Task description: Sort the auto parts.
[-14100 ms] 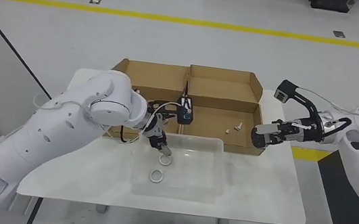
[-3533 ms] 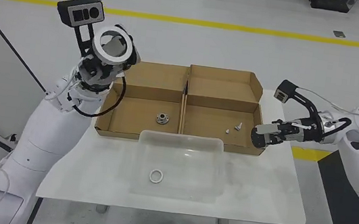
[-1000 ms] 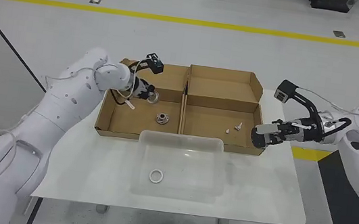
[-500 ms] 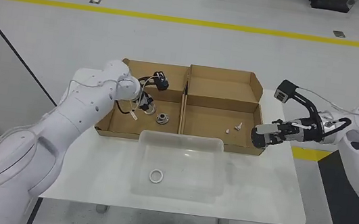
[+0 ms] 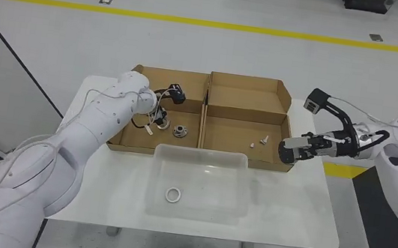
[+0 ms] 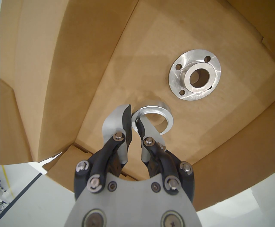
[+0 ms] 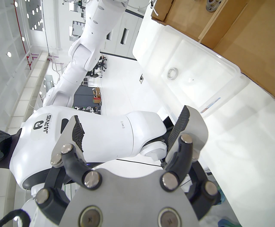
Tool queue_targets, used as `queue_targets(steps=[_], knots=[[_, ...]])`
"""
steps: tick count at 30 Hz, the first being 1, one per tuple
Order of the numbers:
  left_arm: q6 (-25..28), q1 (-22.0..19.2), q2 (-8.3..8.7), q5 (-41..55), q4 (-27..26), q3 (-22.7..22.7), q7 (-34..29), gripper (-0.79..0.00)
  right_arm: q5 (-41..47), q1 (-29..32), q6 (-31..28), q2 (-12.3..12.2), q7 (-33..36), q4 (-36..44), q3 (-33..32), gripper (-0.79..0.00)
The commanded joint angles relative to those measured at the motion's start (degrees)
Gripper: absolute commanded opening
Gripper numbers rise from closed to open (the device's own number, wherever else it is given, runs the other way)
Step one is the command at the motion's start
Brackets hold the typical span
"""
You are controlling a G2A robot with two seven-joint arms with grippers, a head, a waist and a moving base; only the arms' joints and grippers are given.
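Left jaws: narrow, closed on the wall of a metal ring point(image 6: 154, 106); one jaw is inside the hole, the other is outside.
Ring: between the left jaws, low over the floor of the cardboard box point(image 6: 64, 64); I cannot tell whether it touches the floor.
Flange: a metal flange point(image 6: 173, 78) lies flat on the box floor just beyond the tips of the left jaws; it is apart from the ring.
Right jaws: wide apart and holding nothing; the clear tub point(image 7: 193, 92) is ahead of them; a second ring point(image 7: 175, 75) lies inside it, well apart from the tips.
Handling: the ring seems stiff, smooth and rather heavy for its size; it could slip or swing in such a thin grip; it would probably not break if released low.
Where to hold: across the wall, as now, deep between the ribbed pads point(image 6: 126, 122); the same hold seems suitable for the second ring, because it lies flat with the hole up.
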State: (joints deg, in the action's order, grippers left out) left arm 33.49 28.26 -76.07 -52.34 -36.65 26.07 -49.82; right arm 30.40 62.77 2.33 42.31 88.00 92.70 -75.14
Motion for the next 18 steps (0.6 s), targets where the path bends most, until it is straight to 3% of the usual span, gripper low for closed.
queue_targets(steps=[1,2,3,5,7,9,15,16,18], knots=[[0.24,-0.16,-0.45,0.03,1.09,-0.16,0.31,-0.705,0.00,0.00,0.00,0.00,0.00,0.00,0.00,0.000],[0.34,-0.27,-0.70,-0.08,1.62,-0.26,0.51,-0.576,0.00,0.00,0.00,0.00,0.00,0.00,0.00,0.000],[0.44,-0.29,-0.94,0.48,2.28,-0.12,0.92,-0.496,0.00,0.00,0.00,0.00,0.00,0.00,0.00,0.000],[0.82,-0.64,-1.36,0.58,3.26,-0.12,1.37,-0.431,0.00,0.00,0.00,0.00,0.00,0.00,0.00,0.000],[0.98,-0.89,-1.72,0.61,4.24,-0.11,1.79,-0.283,0.00,0.00,0.00,0.00,0.00,0.00,0.00,0.000],[1.08,-1.19,-2.05,0.32,4.96,-0.16,2.21,-0.200,0.00,0.00,0.00,0.00,0.00,0.00,0.00,0.000],[1.37,-2.29,-2.65,0.15,7.16,0.32,3.35,-0.117,0.00,0.00,0.00,0.00,0.00,0.00,0.00,0.000],[1.39,-2.61,-2.67,0.04,7.38,0.46,3.52,-0.037,0.00,0.00,0.00,0.00,0.00,0.00,0.00,0.000],[1.51,-3.40,-2.61,-0.13,7.66,0.90,4.04,0.000,0.00,0.00,0.00,0.00,0.00,0.00,0.00,0.000]])
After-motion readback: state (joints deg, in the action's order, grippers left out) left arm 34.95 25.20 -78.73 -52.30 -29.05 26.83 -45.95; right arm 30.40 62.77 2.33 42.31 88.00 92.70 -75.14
